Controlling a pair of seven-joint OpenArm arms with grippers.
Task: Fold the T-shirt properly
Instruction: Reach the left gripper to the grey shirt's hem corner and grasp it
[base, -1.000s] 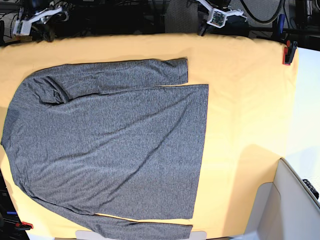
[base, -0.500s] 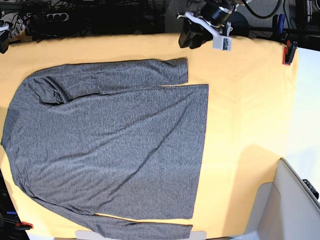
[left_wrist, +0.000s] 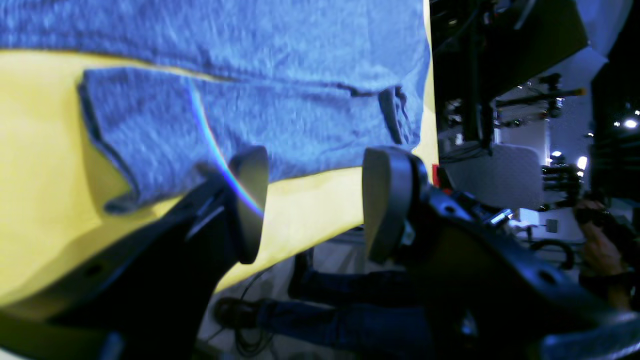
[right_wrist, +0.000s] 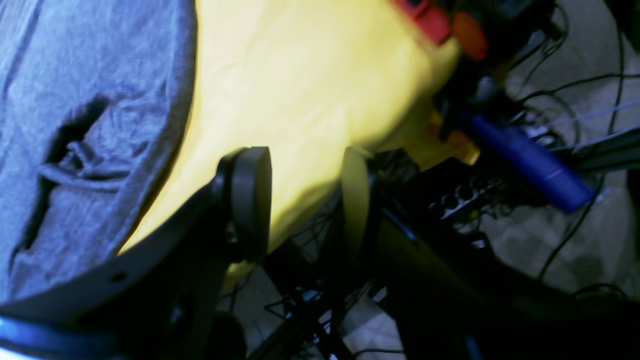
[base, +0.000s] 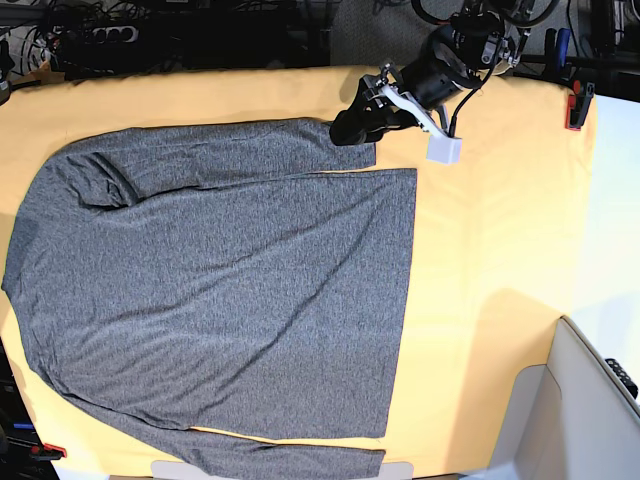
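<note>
The dark grey T-shirt lies spread flat on the yellow-orange cloth, collar end at the left and hem at the right. Its upper sleeve runs along the back; the lower sleeve lies at the front edge. My left gripper reaches in from the back right and hovers over the upper sleeve's cuff. In the left wrist view the left gripper is open and empty, with the cuff just ahead. My right gripper is open and empty at the cloth's edge, the shirt to its left.
A red clamp grips the cloth at the back right, and another red clamp sits at the front left. A grey-white box stands at the front right. Cables and a blue handle lie beyond the table's edge.
My left arm has moved forward from behind the table to the upper sleeve's cuff, its jaws opening. The right arm has left the base view's top left, and its jaws have opened.
</note>
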